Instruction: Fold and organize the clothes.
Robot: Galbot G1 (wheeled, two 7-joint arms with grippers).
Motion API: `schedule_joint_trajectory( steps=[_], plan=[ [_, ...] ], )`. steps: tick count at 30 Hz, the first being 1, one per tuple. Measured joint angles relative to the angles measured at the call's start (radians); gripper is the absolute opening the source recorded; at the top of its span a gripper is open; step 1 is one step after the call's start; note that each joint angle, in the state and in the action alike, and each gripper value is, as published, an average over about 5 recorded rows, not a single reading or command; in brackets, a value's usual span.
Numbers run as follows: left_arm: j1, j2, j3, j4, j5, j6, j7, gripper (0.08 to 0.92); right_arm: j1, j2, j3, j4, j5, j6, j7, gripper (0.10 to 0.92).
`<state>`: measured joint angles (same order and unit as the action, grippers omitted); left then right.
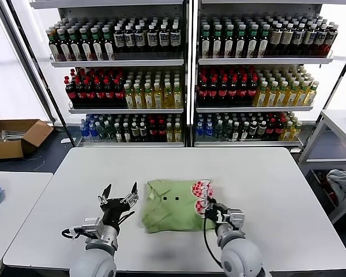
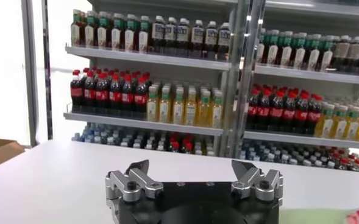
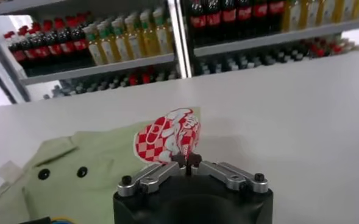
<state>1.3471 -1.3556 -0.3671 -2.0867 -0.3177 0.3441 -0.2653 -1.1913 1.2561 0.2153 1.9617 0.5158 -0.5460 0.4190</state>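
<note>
Both grippers, left gripper (image 1: 120,195) and right gripper (image 1: 206,205), have black bases, silver metal fingers (image 2: 132,181) with dark screws, grey rounded wrists and thin black cables.

Bright, even overhead light, glare off the white table (image 1: 265,184), overexposed window at nine o'clock, soft wrist-view backgrounds.

The polo shirt (image 1: 172,212) is soft, matt green cloth with glossy dark buttons (image 3: 43,174). The bench (image 1: 277,190) is smooth, matt white. Both hands, left (image 2: 194,178) and right (image 3: 188,163), show brushed grey metal fingers on glossy black plastic bodies.
</note>
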Motion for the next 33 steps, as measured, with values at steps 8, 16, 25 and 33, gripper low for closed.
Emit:
schedule_joint_trajectory(
  steps=[8, 16, 25, 33],
  plan=[
    [0.013, -0.017, 0.015, -0.007, 0.014, 0.0, -0.001, 0.823, -0.003, -0.096, 0.074, -0.047, -0.112, -0.004, -0.068, 0.179],
    [0.038, -0.035, 0.024, -0.015, 0.039, 0.003, 0.005, 0.823, -0.026, -0.09, 0.09, -0.016, -0.247, 0.077, -0.094, 0.412],
    [0.07, -0.044, 0.01, -0.036, 0.052, 0.001, 0.008, 0.823, -0.019, -0.017, 0.013, -0.008, -0.297, 0.146, -0.08, 0.672],
    [0.081, -0.044, 0.005, -0.041, 0.055, 0.0, 0.01, 0.823, 0.019, 0.064, -0.053, -0.074, -0.292, 0.151, -0.051, 0.818]
  ],
)
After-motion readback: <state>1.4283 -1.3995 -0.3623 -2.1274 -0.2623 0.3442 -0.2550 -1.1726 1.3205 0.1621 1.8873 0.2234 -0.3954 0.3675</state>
